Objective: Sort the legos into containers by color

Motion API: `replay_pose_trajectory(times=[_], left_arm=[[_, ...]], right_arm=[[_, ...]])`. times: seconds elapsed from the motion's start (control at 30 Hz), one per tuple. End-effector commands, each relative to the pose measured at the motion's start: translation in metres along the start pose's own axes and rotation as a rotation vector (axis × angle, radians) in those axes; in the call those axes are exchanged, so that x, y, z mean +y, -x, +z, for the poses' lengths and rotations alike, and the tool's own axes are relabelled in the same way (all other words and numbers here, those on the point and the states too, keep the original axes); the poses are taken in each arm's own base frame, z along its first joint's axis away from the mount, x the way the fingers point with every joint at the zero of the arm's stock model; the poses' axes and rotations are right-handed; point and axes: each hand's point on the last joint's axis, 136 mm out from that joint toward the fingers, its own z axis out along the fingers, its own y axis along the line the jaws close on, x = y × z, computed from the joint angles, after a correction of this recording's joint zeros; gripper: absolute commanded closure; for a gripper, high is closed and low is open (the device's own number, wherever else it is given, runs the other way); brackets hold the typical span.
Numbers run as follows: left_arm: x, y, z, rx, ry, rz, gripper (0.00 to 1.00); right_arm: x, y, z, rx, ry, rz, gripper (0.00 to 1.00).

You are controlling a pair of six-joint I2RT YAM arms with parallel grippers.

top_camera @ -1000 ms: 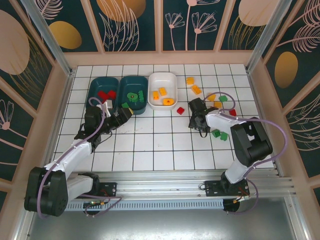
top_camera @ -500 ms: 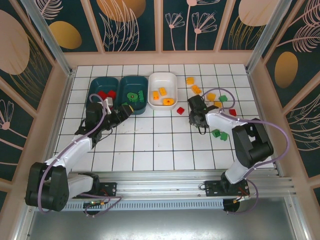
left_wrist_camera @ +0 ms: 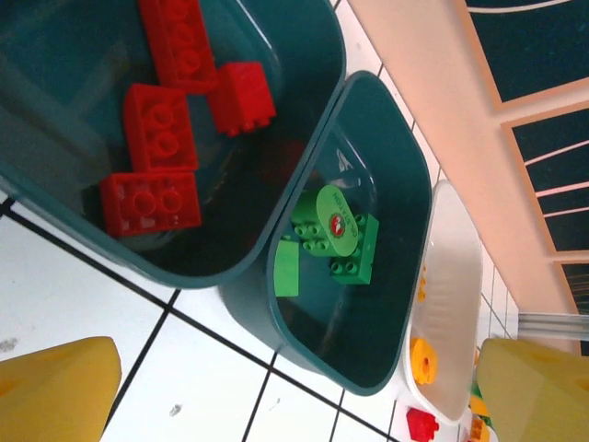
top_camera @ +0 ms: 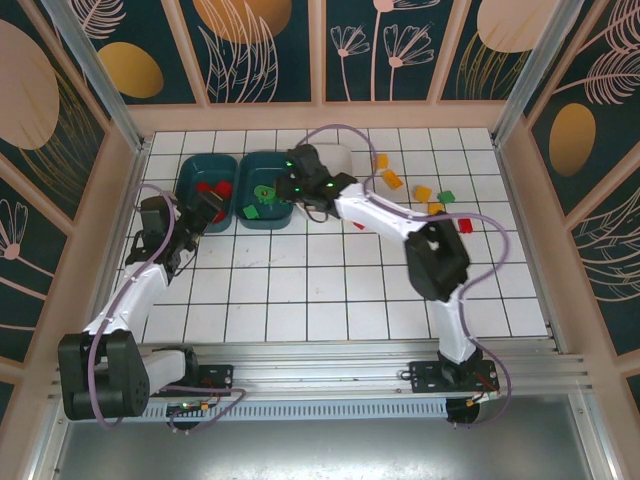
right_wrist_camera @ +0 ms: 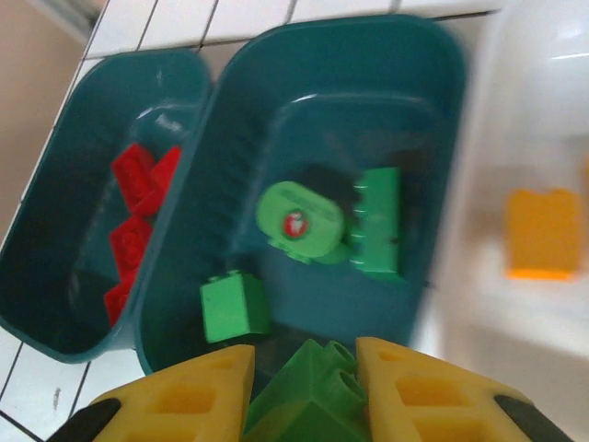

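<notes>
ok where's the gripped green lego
Right wrist view, bottom centre: the green lego is clamped in the right pincer, hanging by the rim of the middle teal tray.

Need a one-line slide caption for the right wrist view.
Right gripper holds a green lego above the teal tray of green legos; red legos lie in the neighbouring tray.

The white tiled table is carrying three shallow trays, which are sitting side by side at its far left: a dark teal tray, a second teal tray touching it, and a white tray just beside that. Loose pieces are lying apart on the far-right tiles: an orange brick, another orange brick, a third orange brick, a green brick and a red brick.
</notes>
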Motion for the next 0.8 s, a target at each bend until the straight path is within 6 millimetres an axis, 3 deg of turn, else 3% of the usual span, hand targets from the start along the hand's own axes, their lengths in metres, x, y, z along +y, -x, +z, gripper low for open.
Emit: replay_pose_trajectory(times=[0.0, 0.07, 0.17, 0.3, 0.4, 0.53, 0.7, 0.77], left_arm=[[-0.003, -0.010, -0.006, 0.045, -0.015, -0.015, 0.01], [-0.005, -0.014, -0.007, 0.067, -0.033, 0.002, 0.01], [-0.023, -0.021, -0.011, 0.102, -0.136, 0.033, 0.01], [-0.045, -0.018, -0.023, 0.078, -0.244, 0.068, 0.02], [-0.058, -0.022, -0.029, 0.098, -0.306, 0.097, 0.01], [-0.063, -0.047, -0.028, 0.169, -0.365, 0.132, 0.01], [-0.088, -0.102, -0.025, 0.282, -0.451, 0.211, 0.01], [-0.103, -0.123, -0.026, 0.317, -0.494, 0.251, 0.02]], right_arm=[[0.013, 0.003, 0.024, 0.034, 0.006, -0.056, 0.67], [0.016, 0.007, 0.030, 0.036, -0.021, -0.074, 0.50], [0.023, 0.020, 0.018, -0.005, -0.040, -0.103, 0.39], [0.017, 0.035, -0.014, -0.068, -0.091, -0.111, 0.36], [-0.005, 0.032, -0.047, -0.110, -0.163, -0.099, 0.36], [-0.079, 0.000, -0.098, -0.127, -0.344, -0.010, 0.34], [-0.219, -0.079, -0.163, -0.041, -0.623, 0.273, 0.32], [-0.261, -0.115, -0.187, -0.001, -0.671, 0.411, 0.31]])
